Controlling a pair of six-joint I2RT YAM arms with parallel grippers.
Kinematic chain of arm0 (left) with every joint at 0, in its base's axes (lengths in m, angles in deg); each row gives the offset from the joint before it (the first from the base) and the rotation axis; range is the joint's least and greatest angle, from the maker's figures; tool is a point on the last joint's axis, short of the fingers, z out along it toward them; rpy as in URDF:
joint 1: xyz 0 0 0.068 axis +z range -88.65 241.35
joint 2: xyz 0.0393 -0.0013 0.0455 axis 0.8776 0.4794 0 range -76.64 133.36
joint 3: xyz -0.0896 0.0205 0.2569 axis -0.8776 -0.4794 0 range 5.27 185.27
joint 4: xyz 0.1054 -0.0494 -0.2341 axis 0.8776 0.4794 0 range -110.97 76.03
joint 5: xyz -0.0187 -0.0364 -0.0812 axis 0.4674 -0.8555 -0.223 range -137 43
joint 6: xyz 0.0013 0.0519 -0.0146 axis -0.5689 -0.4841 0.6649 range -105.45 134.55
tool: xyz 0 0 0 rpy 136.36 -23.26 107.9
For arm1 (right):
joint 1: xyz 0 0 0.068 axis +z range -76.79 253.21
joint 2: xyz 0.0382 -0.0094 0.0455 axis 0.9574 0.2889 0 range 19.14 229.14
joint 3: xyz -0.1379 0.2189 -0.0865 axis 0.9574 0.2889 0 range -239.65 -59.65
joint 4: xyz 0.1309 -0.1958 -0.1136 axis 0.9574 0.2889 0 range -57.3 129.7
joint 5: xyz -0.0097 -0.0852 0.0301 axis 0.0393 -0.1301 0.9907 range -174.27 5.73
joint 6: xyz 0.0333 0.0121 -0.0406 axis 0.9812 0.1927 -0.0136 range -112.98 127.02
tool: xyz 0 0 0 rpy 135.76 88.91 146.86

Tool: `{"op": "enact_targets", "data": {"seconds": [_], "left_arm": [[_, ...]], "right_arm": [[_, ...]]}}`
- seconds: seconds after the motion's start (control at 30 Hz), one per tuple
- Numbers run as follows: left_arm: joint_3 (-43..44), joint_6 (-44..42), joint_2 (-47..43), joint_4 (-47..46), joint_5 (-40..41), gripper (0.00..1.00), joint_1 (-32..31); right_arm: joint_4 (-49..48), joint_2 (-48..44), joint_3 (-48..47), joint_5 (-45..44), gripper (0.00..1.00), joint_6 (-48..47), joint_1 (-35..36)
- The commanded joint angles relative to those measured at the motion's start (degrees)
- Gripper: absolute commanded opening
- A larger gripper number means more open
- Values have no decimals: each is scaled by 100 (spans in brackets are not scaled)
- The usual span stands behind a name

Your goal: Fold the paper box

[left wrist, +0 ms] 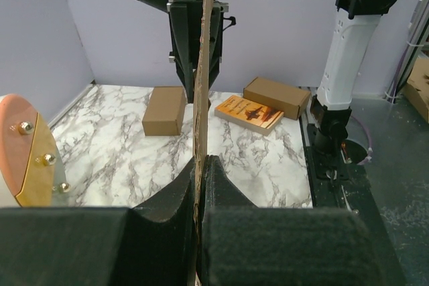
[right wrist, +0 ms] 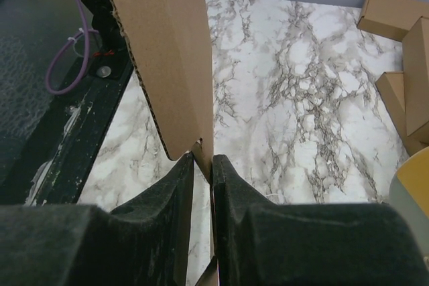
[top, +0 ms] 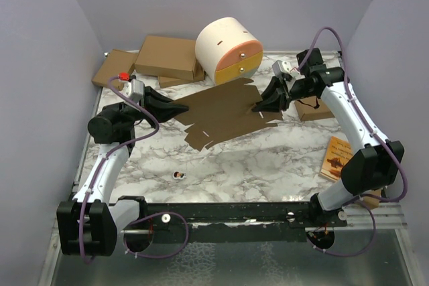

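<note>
**Step in hand.** The paper box [top: 221, 115] was an unfolded flat sheet, spread over the far middle of the marble table [top: 268, 165] between the two arms. No panel had yet been raised, so folding was judged to be at its start.

**Grippers.** The left gripper [top: 177, 108] was fully closed on the sheet's left edge. In the left wrist view its fingers [left wrist: 221, 185] pinched the card seen edge-on. The right gripper [top: 263, 106] was narrowed onto the right edge, with the card filling the slot between its fingers [right wrist: 181, 185]. Whether the sheet's middle rested on the table or hung just above it could not be determined from the top view.

**Next move.** One edge would need to be anchored while the other hand turned a side panel up along its score line. Pulling both ends apart risks tearing the card at the slits.

**Materials.** The card was plain brown, thin and matte, with a fluted cut edge, tabs and notches. The table was glossy and veined. A smooth round drawer unit [top: 230, 49] stood clear of the sheet's far edge.
</note>
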Motion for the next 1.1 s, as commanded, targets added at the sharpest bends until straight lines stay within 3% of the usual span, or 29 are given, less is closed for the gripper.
{"op": "enact_targets", "data": {"seconds": [0.0,0.3,0.47,0.63,0.73,0.8,1.0,1.07], "left_arm": [[107,-103,16,39,-93,0,-44],[98,-108,18,40,-112,0,-53],[98,-112,19,44,-111,0,-62],[89,-112,36,39,-110,0,-79],[80,-112,49,41,-110,0,-96],[85,-113,34,39,-111,0,-97],[98,-119,28,35,-108,0,-97],[98,-121,21,31,-119,0,-97]], "right_arm": [[161,47,-220,585,18,-90,72],[230,131,-305,801,28,-26,72],[256,169,-327,884,28,-21,72],[256,188,-332,966,23,6,72],[277,215,-376,991,5,38,72],[291,225,-401,974,1,38,72],[283,217,-388,866,1,71,72],[278,211,-375,792,12,73,72]]}}
